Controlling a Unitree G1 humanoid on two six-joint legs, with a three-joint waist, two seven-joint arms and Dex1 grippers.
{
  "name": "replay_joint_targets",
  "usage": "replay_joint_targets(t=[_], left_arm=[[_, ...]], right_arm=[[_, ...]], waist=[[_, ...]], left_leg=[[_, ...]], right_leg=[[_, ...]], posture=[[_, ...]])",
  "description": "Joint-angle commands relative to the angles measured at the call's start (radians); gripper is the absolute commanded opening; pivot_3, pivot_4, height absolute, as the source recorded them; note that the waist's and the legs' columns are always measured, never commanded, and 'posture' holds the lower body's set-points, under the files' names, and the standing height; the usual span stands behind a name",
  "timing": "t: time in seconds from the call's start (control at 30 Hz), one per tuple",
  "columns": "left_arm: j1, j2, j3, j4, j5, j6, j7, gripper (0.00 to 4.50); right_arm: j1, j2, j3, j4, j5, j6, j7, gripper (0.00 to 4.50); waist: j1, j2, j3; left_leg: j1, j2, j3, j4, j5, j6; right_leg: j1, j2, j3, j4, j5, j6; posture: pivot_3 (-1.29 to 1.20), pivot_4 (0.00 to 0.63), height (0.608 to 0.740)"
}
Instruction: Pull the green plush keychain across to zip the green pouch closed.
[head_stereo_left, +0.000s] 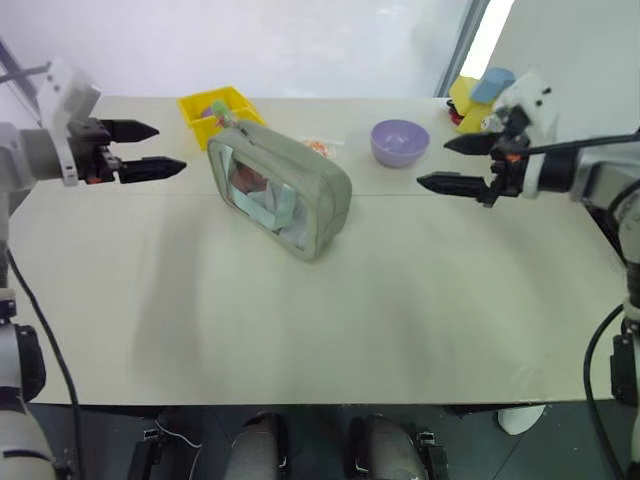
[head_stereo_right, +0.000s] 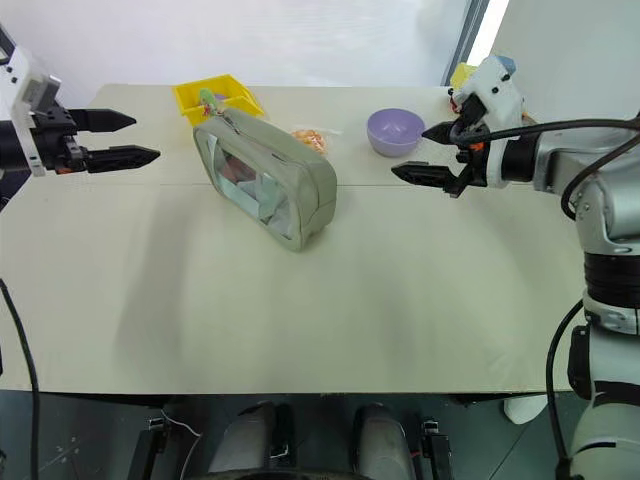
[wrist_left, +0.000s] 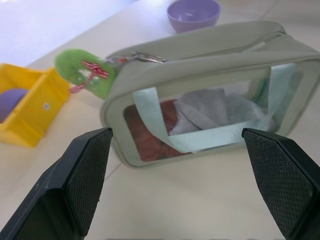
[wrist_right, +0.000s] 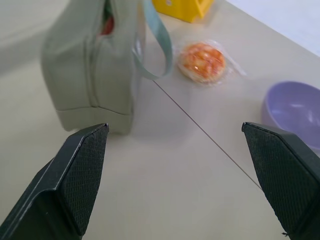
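Fingers (head_stereo_left: 150, 168) of both grippers, left (head_stereo_left: 143, 149) and right (head_stereo_left: 452, 163), gape empty above the beige tabletop (head_stereo_left: 320, 320). One sage-green fabric pouch (head_stereo_left: 283, 187) stands between them, one fuzzy green plush keychain (wrist_left: 80, 71) at its far end beside one yellow bin (head_stereo_left: 222, 110). One lilac bowl (head_stereo_left: 400, 142).

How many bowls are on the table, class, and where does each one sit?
1. The purple bowl stands toward the far edge of the table, apart from the green pouch on its right, near the right gripper. None other shows.
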Motion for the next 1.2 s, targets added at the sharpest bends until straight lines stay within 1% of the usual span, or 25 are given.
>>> replay_joint_targets(t=[0.03,0.27,0.37,0.5,0.67,0.8,0.83,0.93,1.07,1.13,1.2], left_arm=[[-0.051,-0.003,0.004,0.017,0.019,-0.044,-0.001,4.44],[-0.075,-0.016,0.001,0.049,0.034,-0.029,0.006,4.44],[-0.067,-0.016,0.002,0.043,0.035,-0.031,0.002,4.44],[-0.046,-0.012,0.012,0.001,0.022,-0.004,-0.001,4.44],[-0.004,0.017,0.028,-0.114,-0.029,0.094,-0.031,4.44],[0.069,0.021,0.051,-0.208,-0.055,0.128,-0.006,4.44],[0.088,0.02,0.063,-0.225,-0.06,0.136,0.009,4.44],[0.128,0.022,0.089,-0.268,-0.082,0.16,0.037,4.44],[0.149,0.021,0.104,-0.301,-0.099,0.177,0.066,4.44],[0.171,0.016,0.114,-0.33,-0.11,0.187,0.086,4.44],[0.189,0.015,0.124,-0.355,-0.123,0.199,0.098,4.44]], right_arm=[[-0.038,0.017,-0.013,-0.017,0.017,0.008,-0.007,4.44],[-0.027,0.043,-0.014,-0.044,0.025,0.025,-0.031,4.44],[-0.028,0.058,0.005,-0.057,0.015,0.02,-0.043,4.44],[-0.056,0.096,0.009,-0.096,0.048,0.055,-0.05,4.44],[-0.119,0.207,0.027,-0.15,0.097,0.115,-0.107,4.44],[-0.136,0.355,0.084,-0.181,0.098,0.104,-0.177,4.44],[-0.133,0.391,0.117,-0.179,0.077,0.083,-0.193,4.44],[-0.12,0.453,0.224,-0.145,-0.008,-0.007,-0.211,4.44],[-0.116,0.474,0.327,-0.08,-0.105,-0.11,-0.203,4.44],[-0.121,0.49,0.4,-0.007,-0.199,-0.191,-0.226,4.44],[-0.125,0.505,0.412,0.023,-0.233,-0.219,-0.233,4.44]], waist=[[0.0,0.0,0.0],[0.001,0.0,0.0],[0.0,0.0,0.0],[0.0,0.0,0.0],[-0.005,0.0,0.0],[-0.003,0.0,0.0],[-0.004,0.0,0.0],[-0.003,0.0,0.0],[0.003,-0.001,0.0],[-0.001,-0.001,0.0],[-0.005,-0.001,0.0]], left_leg=[[0.0,0.0,0.0,0.0,0.0,0.0],[0.0,0.0,0.0,0.0,0.0,0.0],[0.0,0.0,0.0,0.0,0.0,0.0],[0.0,0.0,0.0,0.0,0.0,0.0],[0.0,0.001,0.001,0.0,0.0,0.0],[0.0,0.001,0.001,0.0,0.0,0.0],[0.0,0.001,0.001,0.0,0.0,0.0],[-0.001,0.001,0.001,0.0,0.0,0.0],[-0.001,0.001,0.001,0.001,0.0,0.0],[-0.001,0.001,0.0,0.001,0.0,0.0],[-0.001,0.001,0.0,0.001,0.0,0.0]], right_leg=[[0.0,0.0,0.0,0.0,0.0,0.0],[0.0,0.0,0.0,0.0,0.0,0.0],[0.0,0.0,0.0,0.0,0.0,0.0],[-0.001,0.0,0.0,0.0,0.0,0.0],[-0.001,0.0,0.001,0.001,0.0,0.0],[-0.002,0.001,0.002,0.002,0.0,0.0],[-0.002,0.001,0.002,0.002,0.0,0.0],[-0.002,0.001,0.002,0.002,0.0,0.0],[-0.002,0.001,0.002,0.001,0.0,0.0],[-0.001,0.001,0.002,0.002,0.0,0.0],[-0.002,0.001,0.002,0.002,0.0,0.0]], posture=[[0.0,0.15,0.739],[0.0,0.15,0.739],[0.0,0.15,0.739],[0.0,0.15,0.739],[0.0,0.15,0.739],[0.0,0.15,0.739],[0.0,0.15,0.739],[0.0,0.15,0.739],[0.0,0.15,0.739],[0.0,0.15,0.739],[0.0,0.15,0.739]])
